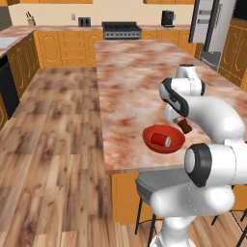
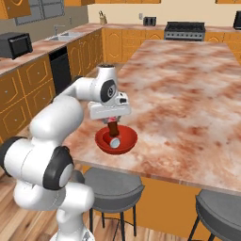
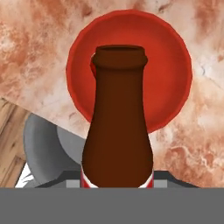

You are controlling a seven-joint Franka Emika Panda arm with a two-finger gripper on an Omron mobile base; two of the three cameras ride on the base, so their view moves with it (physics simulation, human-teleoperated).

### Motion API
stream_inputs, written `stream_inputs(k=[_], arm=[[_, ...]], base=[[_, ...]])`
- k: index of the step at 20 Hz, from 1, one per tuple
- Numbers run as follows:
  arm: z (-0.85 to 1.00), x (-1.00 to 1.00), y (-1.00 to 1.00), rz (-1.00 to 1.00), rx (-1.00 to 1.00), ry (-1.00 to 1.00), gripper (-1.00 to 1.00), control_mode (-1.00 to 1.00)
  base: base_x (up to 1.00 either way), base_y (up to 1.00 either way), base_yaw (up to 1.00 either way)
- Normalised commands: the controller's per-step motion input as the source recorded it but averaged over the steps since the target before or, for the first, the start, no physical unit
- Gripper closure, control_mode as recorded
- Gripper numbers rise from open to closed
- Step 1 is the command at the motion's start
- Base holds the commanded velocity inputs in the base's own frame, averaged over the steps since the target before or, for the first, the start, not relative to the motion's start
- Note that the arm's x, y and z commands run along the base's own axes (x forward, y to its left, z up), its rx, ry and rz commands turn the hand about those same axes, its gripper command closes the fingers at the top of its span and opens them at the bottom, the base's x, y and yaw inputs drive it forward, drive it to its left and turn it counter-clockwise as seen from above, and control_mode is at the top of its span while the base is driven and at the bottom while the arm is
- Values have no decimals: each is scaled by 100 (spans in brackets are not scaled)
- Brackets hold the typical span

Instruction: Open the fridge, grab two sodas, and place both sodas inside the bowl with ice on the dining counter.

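Your gripper [image 2: 113,123] is clamped on the brown bottle [image 3: 117,127], which hangs from it above the red bowl [image 2: 126,142]. In the hand view the bottle's dark neck points away from the camera over the bowl, with a strip of red label showing at the base. Whether the bottle's lower end touches the bowl, you cannot tell.

The red can [image 1: 160,140] lies on its side inside the bowl, pale end toward the near rim. The bowl sits on the tabletop [image 2: 188,89] close to the near edge, marbled pinkish-brown.

Below that edge, a grey stool [image 2: 109,184] stands just beside your base; a second stool [image 2: 219,209] sits well to the right. The fridge [image 1: 208,26] stands at the far right, with one door swung open.
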Motion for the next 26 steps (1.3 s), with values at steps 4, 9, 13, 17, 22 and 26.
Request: stream_inputs(k=[4, 9, 13, 17, 22, 26], arm=[[-46, 48, -9, 9, 0, 5, 100, -100], [-46, 41, -10, 9, 0, 4, 100, -100], [-41, 31, 0, 7, 0, 3, 100, -100], [-38, 23, 0, 6, 0, 1, 100, -100], [-32, 28, 0, 5, 0, 0, 100, -100], [-32, 27, 0, 5, 0, 0, 100, -100]], base=[[0, 0, 0], [0, 0, 0], [0, 0, 0], [0, 0, 0], [0, 0, 0], [0, 0, 0]])
